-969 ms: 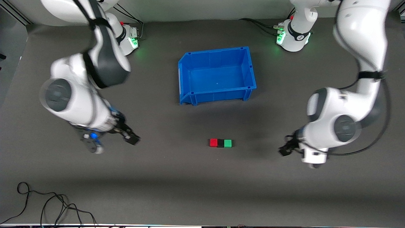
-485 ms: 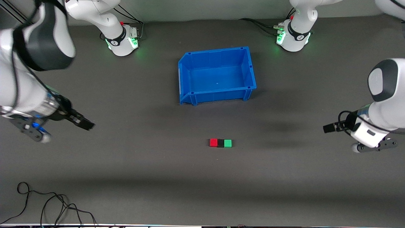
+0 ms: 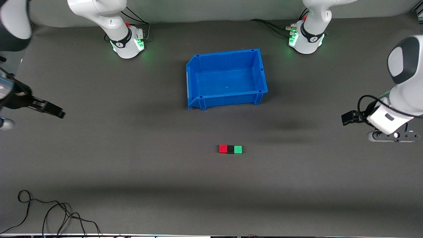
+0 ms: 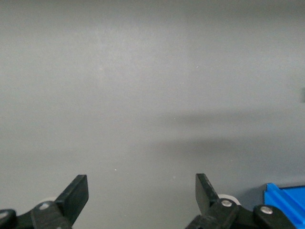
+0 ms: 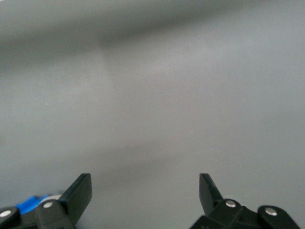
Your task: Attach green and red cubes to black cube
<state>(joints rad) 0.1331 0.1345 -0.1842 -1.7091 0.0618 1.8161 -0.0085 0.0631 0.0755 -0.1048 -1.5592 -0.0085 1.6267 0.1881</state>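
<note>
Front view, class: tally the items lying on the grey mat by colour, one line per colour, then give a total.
Red: 1, the red cube
Black: 1, the black cube
Green: 1, the green cube
Blue: 1, the blue bin
Total: 4

Dark grey mat (image 3: pixel 132 172) over the table, pale wall (image 3: pixel 211 10) along its top edge, even light

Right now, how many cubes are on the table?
3, touching in one row on the mat, nearer the front camera than the blue bin: red cube, black cube, green cube. None seem hidden.
</note>
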